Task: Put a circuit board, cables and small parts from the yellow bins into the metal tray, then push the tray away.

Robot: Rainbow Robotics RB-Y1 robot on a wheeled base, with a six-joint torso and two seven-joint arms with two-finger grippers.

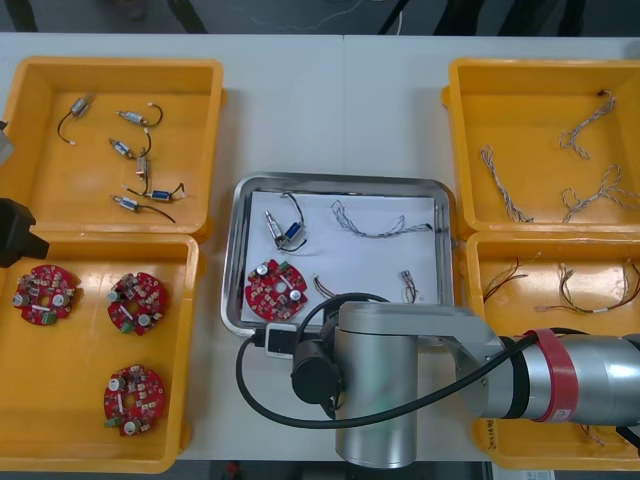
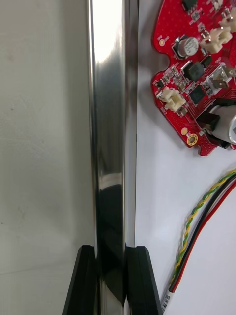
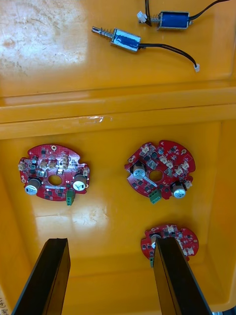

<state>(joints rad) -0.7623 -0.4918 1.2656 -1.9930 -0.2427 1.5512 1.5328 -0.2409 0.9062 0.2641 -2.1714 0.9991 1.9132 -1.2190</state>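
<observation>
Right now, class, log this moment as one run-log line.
right hand: shut on metal tray rim; left hand: open above yellow bin of circuit boards

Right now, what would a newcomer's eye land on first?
The right claw is clamped on the rim of the metal tray at the table's middle, which holds a red circuit board, cables and a small metal part. The left claw hangs open over a yellow bin of three more boards.

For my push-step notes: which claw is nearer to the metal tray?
Right. The right claw is shut on the rim of the metal tray; the left claw hangs open over a yellow bin.
</observation>
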